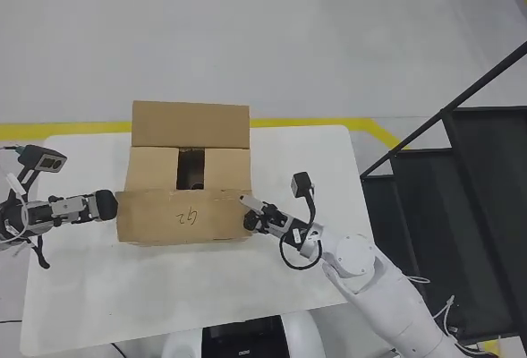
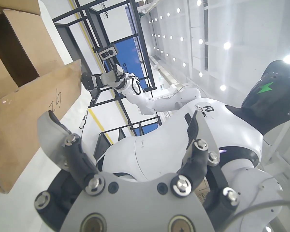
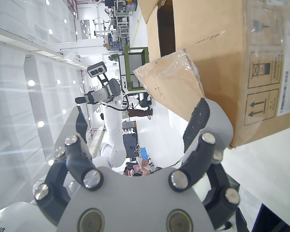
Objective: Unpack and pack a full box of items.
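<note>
Cardboard box (image 1: 151, 168) sits in the middle of the white table (image 1: 156, 295), far flap (image 1: 190, 123) folded back and near flap (image 1: 182, 219) sticking out our way. We've got the left gripper (image 1: 111, 204) right at that near flap's left end and the right gripper (image 1: 248, 213) at its right corner, both with fingers spread wide.

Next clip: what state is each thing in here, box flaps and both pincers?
cardboard box: upright, partly open.
far flap: folded back outward.
side flaps: folded in, dark gap between them.
near flap: turned outward, not closed.
left pincer: open, empty, at the near flap's end.
right pincer: open, empty, at the flap's other end.
</note>
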